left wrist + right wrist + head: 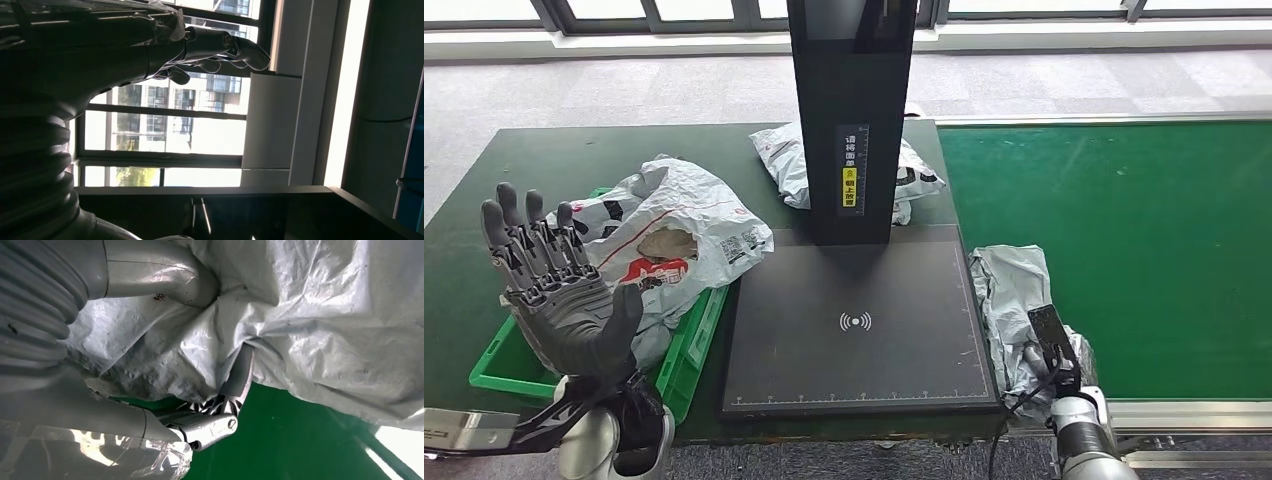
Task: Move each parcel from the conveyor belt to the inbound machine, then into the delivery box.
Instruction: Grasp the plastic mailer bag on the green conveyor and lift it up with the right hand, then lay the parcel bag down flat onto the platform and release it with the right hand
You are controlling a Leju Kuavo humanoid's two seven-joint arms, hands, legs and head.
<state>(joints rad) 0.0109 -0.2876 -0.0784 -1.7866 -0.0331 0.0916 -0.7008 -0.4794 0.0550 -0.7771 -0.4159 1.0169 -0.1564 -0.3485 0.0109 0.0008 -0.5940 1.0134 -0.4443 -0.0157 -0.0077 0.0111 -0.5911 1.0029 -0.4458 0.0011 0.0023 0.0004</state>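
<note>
1. A grey parcel [1014, 300] lies at the near edge of the green conveyor belt [1144, 230], just beside the black inbound machine [856, 320].
2. The robot's right hand [220, 390] is on this grey parcel. In the right wrist view the thumb lies on the top of the bag and a dark finger [240, 372] is tucked under a fold, so the hand looks to be pinching the bag.
3. The flat plate of the machine has nothing on it, so this parcel still has to go there.
4. A white parcel with red print [674, 235] sits in the green delivery box [689, 345] on the left. That one looks done.
5. The left hand [554, 290] is held up over the box with its fingers spread wide. It holds nothing.
6. Another white parcel [789, 160] lies behind the machine's tall black post, on the dark table.
7. So one parcel seems finished, one is being picked up, and it is hard to tell if the back one is done.
</note>
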